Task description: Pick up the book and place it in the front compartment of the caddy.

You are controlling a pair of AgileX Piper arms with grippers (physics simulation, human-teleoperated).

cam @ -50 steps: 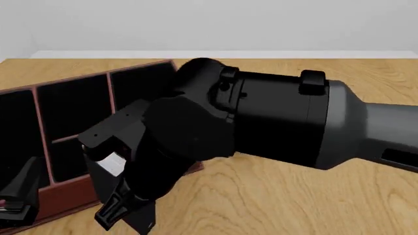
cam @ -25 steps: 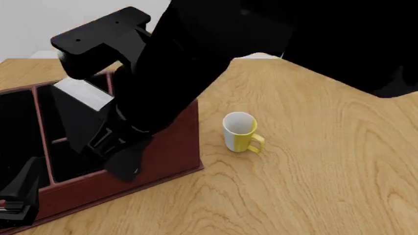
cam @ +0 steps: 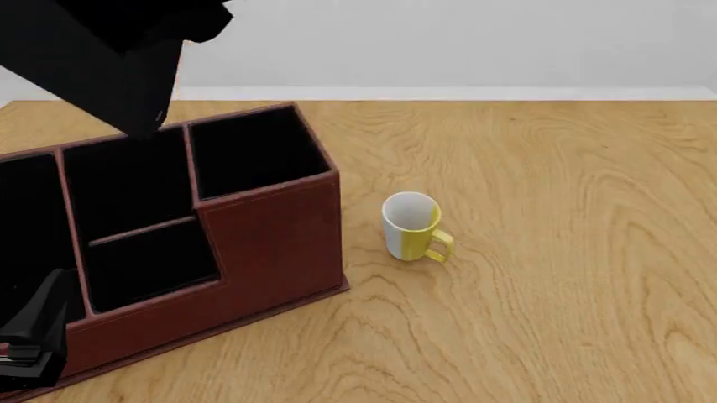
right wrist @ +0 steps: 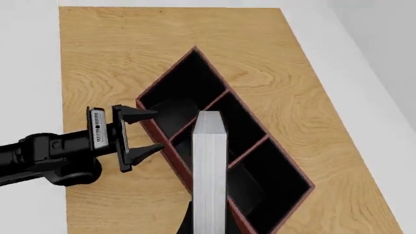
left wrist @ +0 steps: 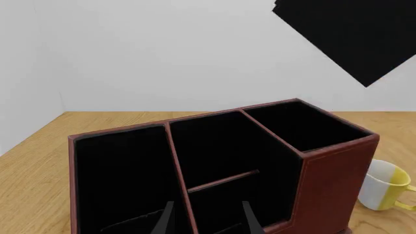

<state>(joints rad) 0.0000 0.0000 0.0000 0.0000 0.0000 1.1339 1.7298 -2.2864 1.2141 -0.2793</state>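
Note:
The reddish-brown caddy (cam: 269,243) stands at the table's left, its low front compartment (cam: 146,262) black-lined and empty. High above the caddy (right wrist: 260,161), my right gripper (right wrist: 209,222) is shut on the book (right wrist: 209,161), whose white page edges face the wrist camera. In the front view the book (cam: 107,67) is a black mass at the top-left corner, cut off by the frame. In the left wrist view the book (left wrist: 354,34) is a black slab above the caddy (left wrist: 331,175). My left gripper (left wrist: 204,220) is open, just before the caddy's front wall; nothing is between its fingers (right wrist: 140,114).
A white and yellow mug (cam: 412,227) stands upright on the wooden table (cam: 538,319), right of the caddy. The left arm (right wrist: 46,158) reaches in over the table's edge. A white wall runs along the back.
The right arm has risen and swung left with the book, leaving most of the front view and uncovering the caddy and mug. The left gripper has stayed in place.

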